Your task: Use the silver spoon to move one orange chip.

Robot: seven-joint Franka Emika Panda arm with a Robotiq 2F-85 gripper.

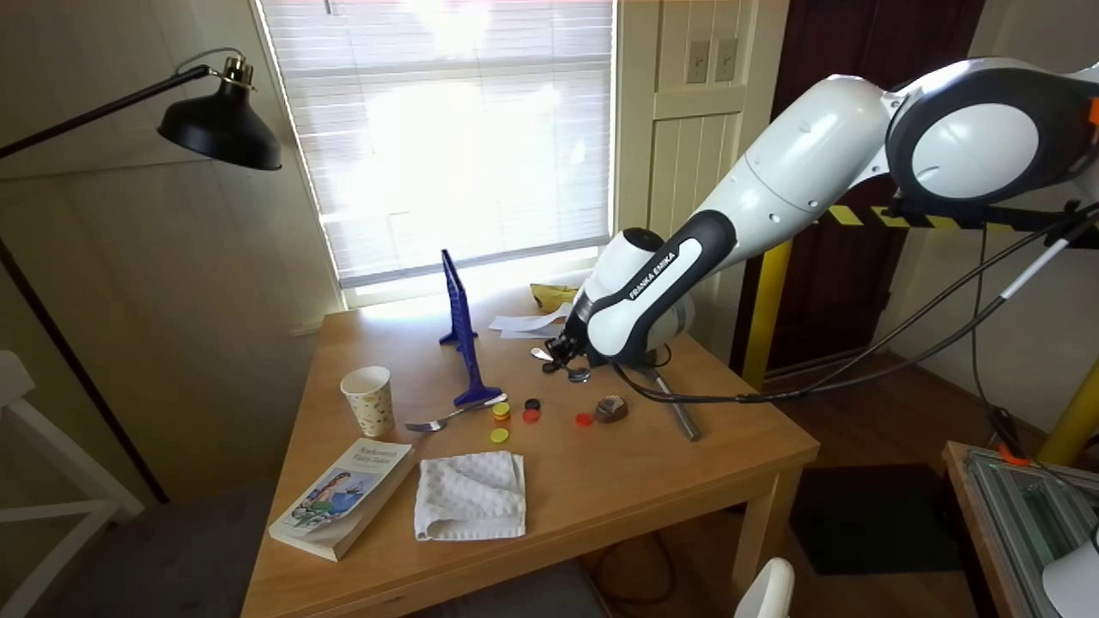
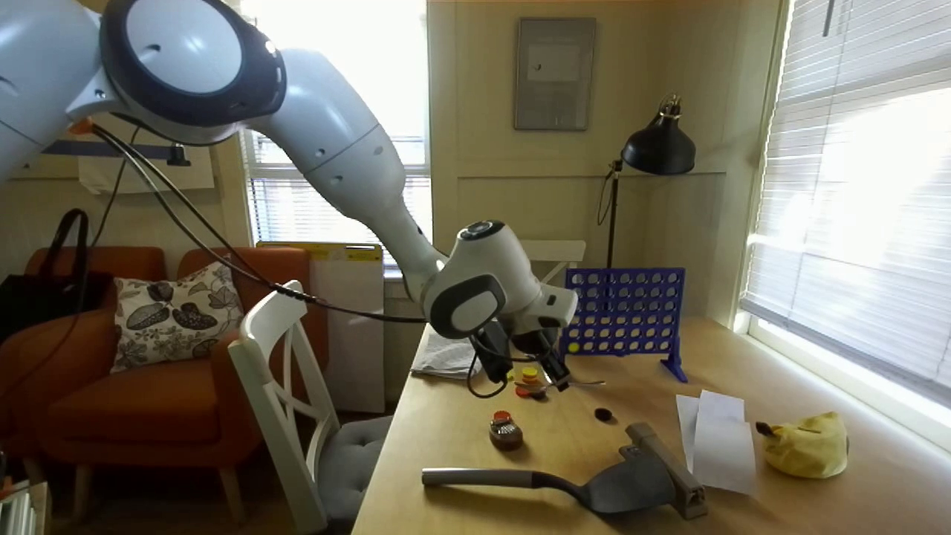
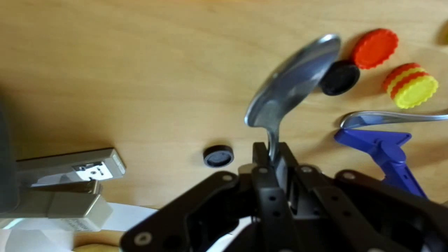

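- We see the pincer (image 3: 272, 154) clenched on the silver spoon (image 3: 294, 82), gripping it at the neck, right behind the bowl.
- In both exterior views we find it held above the bench (image 1: 635, 481), with the handle end poking out on the opposite side of the pincer from the bowl.
- In the wrist view we see the bowl overlap the edge of a black chip (image 3: 341, 77); we cannot tell the gap between them.
- One orange chip (image 3: 375, 49) lies loose on the bench just beside this black chip; we cannot tell whether the two touch.
- Near that pair we have a stack of orange and yellow chips (image 3: 416, 89), a yellow one on top.
- We spot a yellow chip (image 1: 499, 435) loose near the stack.
- Another orange chip (image 1: 584, 419) lies just beside a brown lump (image 1: 612, 408).
- A second black chip (image 3: 218, 156) lies by itself, apart from the others.
- We note a fork (image 3: 381, 118) whose handle end lies by the foot of an upright blue rack (image 1: 464, 335).
- In an exterior view we see a spatula (image 2: 628, 487) with its blade beside a stapler (image 2: 666, 466), and paper (image 2: 721, 449) between the stapler and a yellow bundle (image 2: 810, 446).
- A speckled cup (image 1: 369, 405) stands upright near a book (image 1: 343, 498), and we see a folded white towel (image 1: 470, 496) lying beside the book.
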